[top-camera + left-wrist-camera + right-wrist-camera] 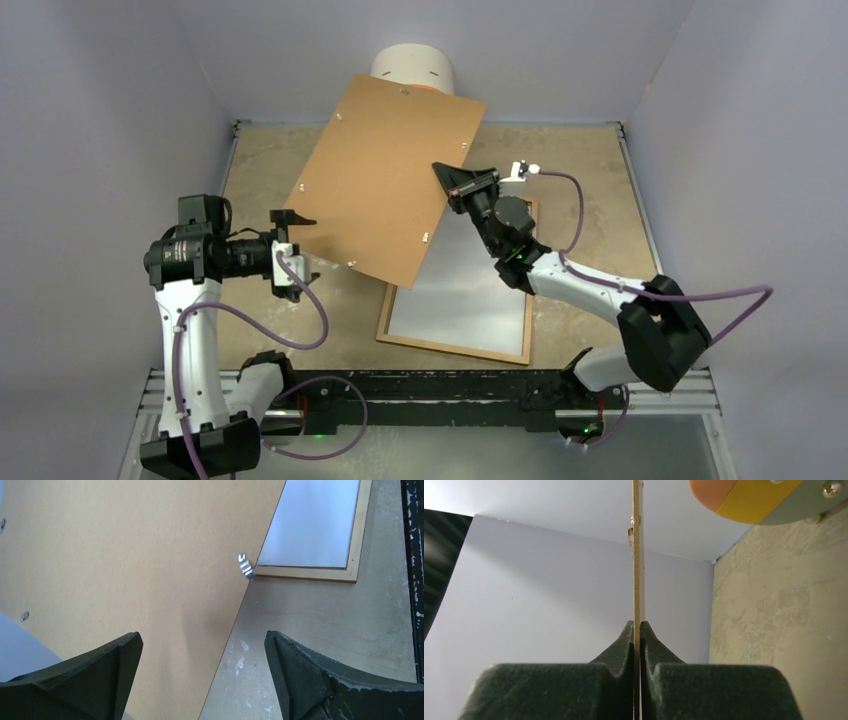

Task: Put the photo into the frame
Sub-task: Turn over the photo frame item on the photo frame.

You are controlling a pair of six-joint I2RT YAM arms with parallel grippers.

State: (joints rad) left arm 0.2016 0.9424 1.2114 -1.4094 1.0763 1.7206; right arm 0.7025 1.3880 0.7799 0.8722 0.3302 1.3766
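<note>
Brown backing board (385, 180) in right gripper (638, 629)

The board (385, 180), pinched on its 3 o'clock edge by the right hand (447, 178), hangs tilted over the worktop's (590, 160) middle and roofs the frame's (455, 349) 11 o'clock corner. The right arm (580, 280) crosses its 1 o'clock corner. The frame's 6 o'clock half lies open from above. The left hand (297, 250), spread, stands at the board's 8 o'clock edge. Bare worktop lies at 2 o'clock.
</note>
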